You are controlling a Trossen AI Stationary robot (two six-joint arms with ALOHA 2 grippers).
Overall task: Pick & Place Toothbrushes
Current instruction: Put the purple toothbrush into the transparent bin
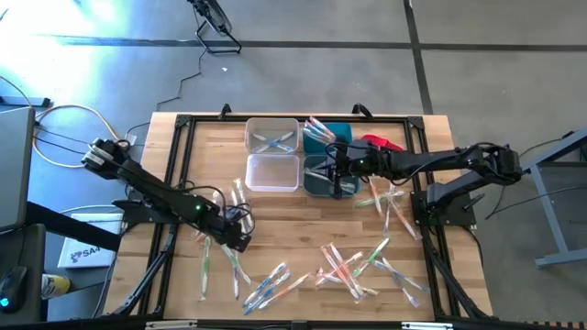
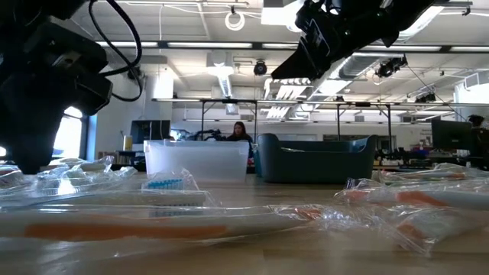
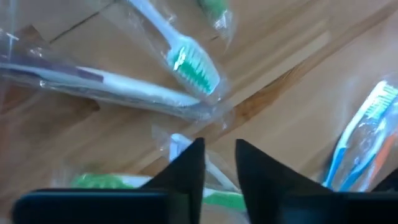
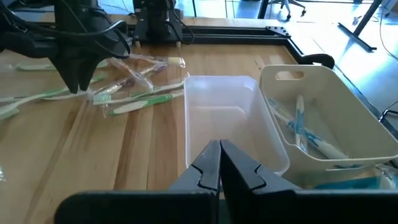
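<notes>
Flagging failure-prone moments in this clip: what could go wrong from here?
The left gripper, jaws slightly apart, sits low over a wrapped green toothbrush; it may pinch only the crinkly wrapper and slip. Neighbouring toothbrushes overlap, so one could get dragged along. The right gripper, shut, hovers over the dark teal bin beside the empty clear bin.

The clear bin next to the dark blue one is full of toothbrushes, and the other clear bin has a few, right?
Not quite. The right wrist view shows that clear bin empty. The other clear bin does hold a few toothbrushes.
</notes>
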